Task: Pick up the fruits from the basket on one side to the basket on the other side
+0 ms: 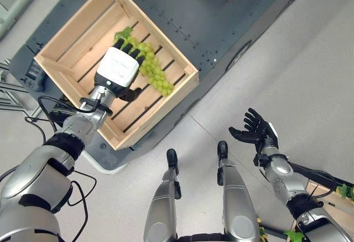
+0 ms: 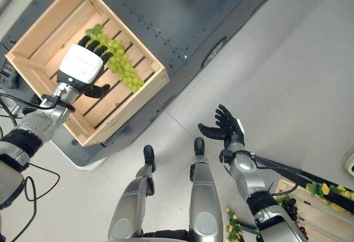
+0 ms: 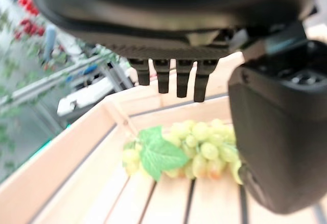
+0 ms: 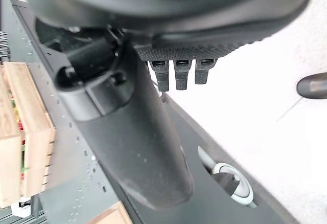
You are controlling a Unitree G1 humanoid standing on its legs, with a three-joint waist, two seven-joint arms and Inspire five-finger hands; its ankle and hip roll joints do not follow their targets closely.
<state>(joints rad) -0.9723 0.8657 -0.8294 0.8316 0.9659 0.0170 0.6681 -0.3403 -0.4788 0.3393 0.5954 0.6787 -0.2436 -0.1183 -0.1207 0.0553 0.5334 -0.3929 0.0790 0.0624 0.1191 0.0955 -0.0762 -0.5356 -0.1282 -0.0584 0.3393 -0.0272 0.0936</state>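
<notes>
The left hand [image 1: 117,68] hangs over a bunch of green grapes [image 1: 156,72] lying in the wooden crate [image 1: 66,37]; its wrist view shows straight fingers [image 3: 162,75] clear above the fruit. The right hand [image 2: 228,129] hovers over the floor, fingers spread, empty

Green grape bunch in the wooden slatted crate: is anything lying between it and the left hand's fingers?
Nothing: the left wrist view shows open air between the left hand and the green grape bunch.
</notes>
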